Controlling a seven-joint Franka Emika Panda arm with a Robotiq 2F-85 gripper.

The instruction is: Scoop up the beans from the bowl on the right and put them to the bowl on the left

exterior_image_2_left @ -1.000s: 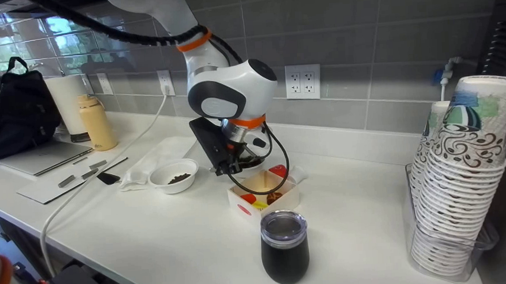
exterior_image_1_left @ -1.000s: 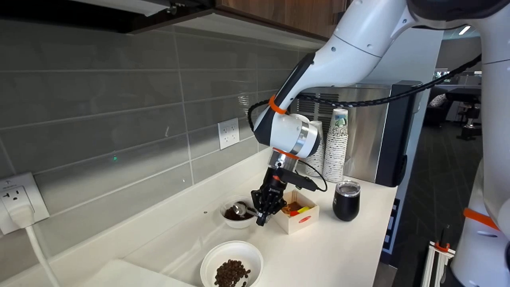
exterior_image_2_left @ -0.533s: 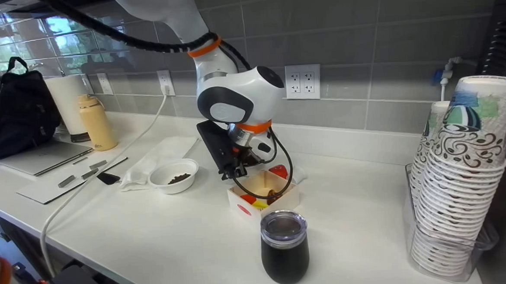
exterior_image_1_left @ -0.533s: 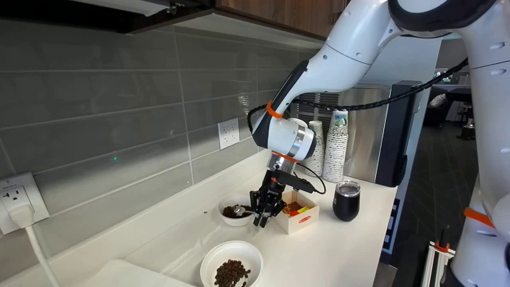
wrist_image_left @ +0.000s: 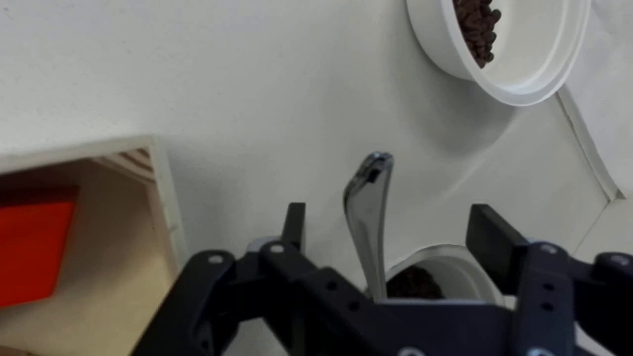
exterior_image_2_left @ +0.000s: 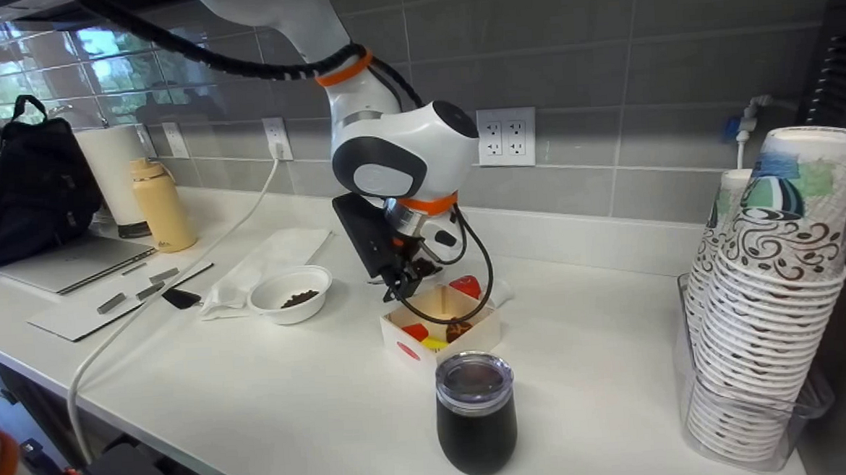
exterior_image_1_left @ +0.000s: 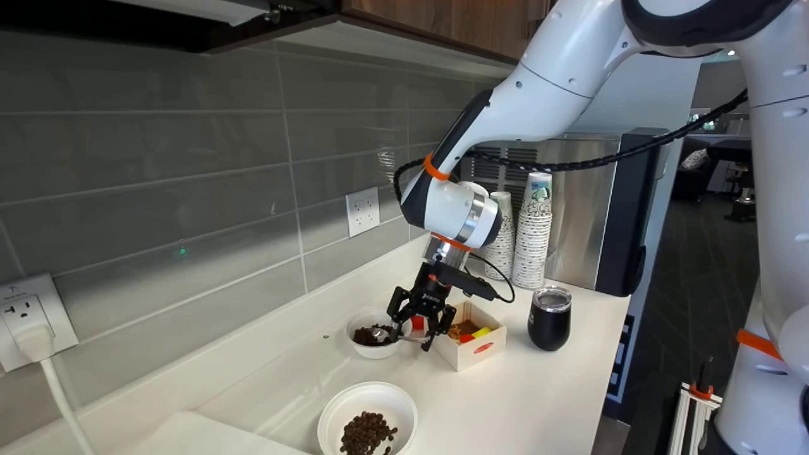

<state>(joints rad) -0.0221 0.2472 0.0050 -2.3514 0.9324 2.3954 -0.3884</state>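
Note:
The bowl on the right (exterior_image_1_left: 374, 354), white with dark beans (exterior_image_1_left: 363, 337), stands near the wall. A metal spoon (exterior_image_1_left: 378, 334) rests with its head in those beans, its handle leaning out over the rim. Around that handle my gripper (wrist_image_left: 390, 217) is open; in the wrist view the spoon handle (wrist_image_left: 368, 212) stands between the spread fingers, apart from both. The bowl on the left (exterior_image_2_left: 271, 301), also white, holds a small heap of beans (exterior_image_1_left: 366, 433). My gripper hides part of the right bowl in the wrist view and most of it in an exterior view.
An open box (exterior_image_1_left: 474, 354) with colourful pieces stands close beside the gripper. Nearby is a black tumbler (exterior_image_2_left: 476, 423). Stacked paper cups (exterior_image_2_left: 767, 306) stand farther along the counter. White paper (exterior_image_2_left: 279, 256) lies by the left bowl, and a tiled wall (exterior_image_1_left: 189, 158) rises behind.
A second ago the gripper was shut on the spoon handle. The spoon's head has come down into the right bowl, and the fingers have since spread apart, letting the handle go.

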